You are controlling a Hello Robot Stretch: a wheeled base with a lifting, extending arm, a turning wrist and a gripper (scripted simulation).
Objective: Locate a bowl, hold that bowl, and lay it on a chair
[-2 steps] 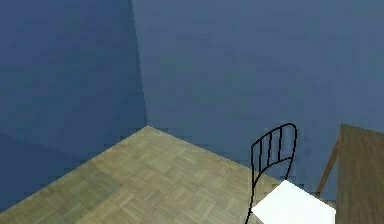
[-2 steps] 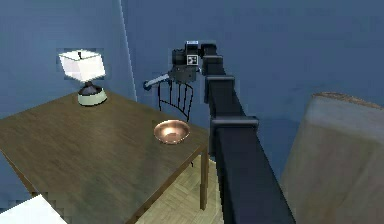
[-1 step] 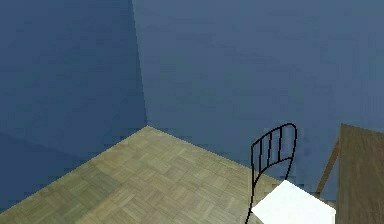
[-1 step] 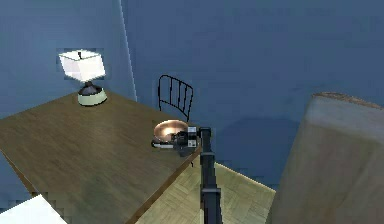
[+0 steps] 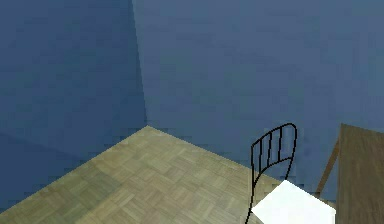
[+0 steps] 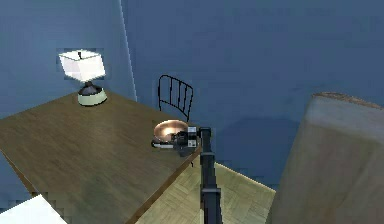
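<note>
A brown, coppery bowl (image 6: 170, 128) shows at the right-hand end of the wooden table (image 6: 80, 150) in the arm side view. The dark arm rises from the bottom edge, and the gripper (image 6: 160, 143) lies just below and beside the bowl. With the bowl and tabletop right at its far end, I cannot tell whether the gripper holds anything. A black wire-back chair (image 6: 176, 95) stands behind the table, close to the bowl. In the forward view a black wire-back chair with a white seat (image 5: 285, 195) stands at the lower right.
A lamp with a white shade (image 6: 82, 70) stands on the table's far left corner. A tall tan upholstered piece (image 6: 330, 160) rises at the arm side view's right. Blue walls meet in a corner ahead, with parquet floor (image 5: 140, 180) before them. A wooden table's edge (image 5: 360, 170) shows at the right.
</note>
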